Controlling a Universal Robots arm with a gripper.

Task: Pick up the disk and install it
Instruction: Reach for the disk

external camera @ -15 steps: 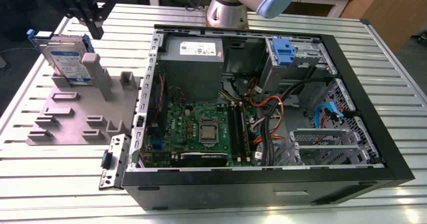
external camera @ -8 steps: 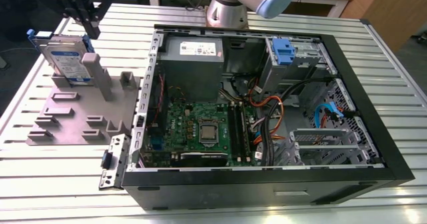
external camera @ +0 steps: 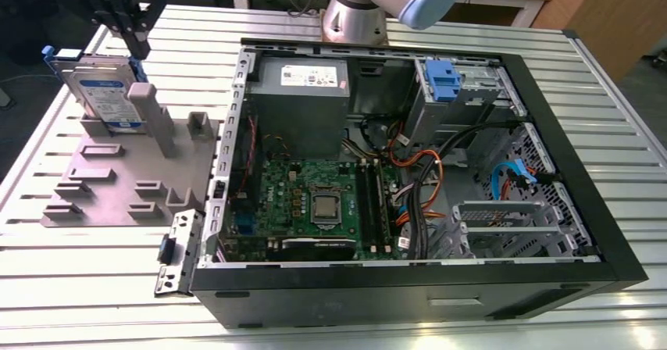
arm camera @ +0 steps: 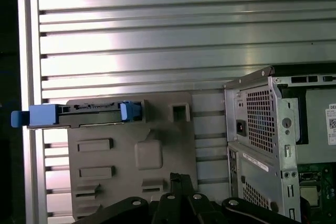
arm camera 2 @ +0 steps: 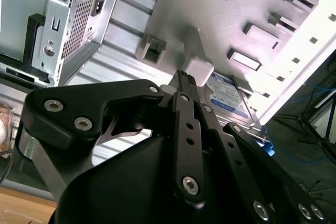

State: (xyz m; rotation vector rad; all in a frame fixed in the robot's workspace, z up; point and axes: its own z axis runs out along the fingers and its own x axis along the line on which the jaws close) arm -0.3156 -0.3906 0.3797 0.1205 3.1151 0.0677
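We see the flat silver-grey hard drive with its white-and-blue label and blue plastic carrier frame, the disk (external camera: 105, 92), standing on edge in a slot of the grey moulded holder plate (external camera: 105, 186), at the exterior view's left on the ribbed aluminium table (external camera: 62, 287). The black claw, our gripper (external camera: 133, 44), hangs just above the disk's upper edge, apart from it. In the first wrist view its jaws look drawn together on nothing. We judge that a descent with the jaws together, or off the thin edge, could strike the carrier frame and tip or jam the disk. The holder's posts hide the disk's lower part. Inside the open black tower case (external camera: 417, 287), cables crowd the bay by the small blue latch (external camera: 443, 80), so its clearance is hard to judge.
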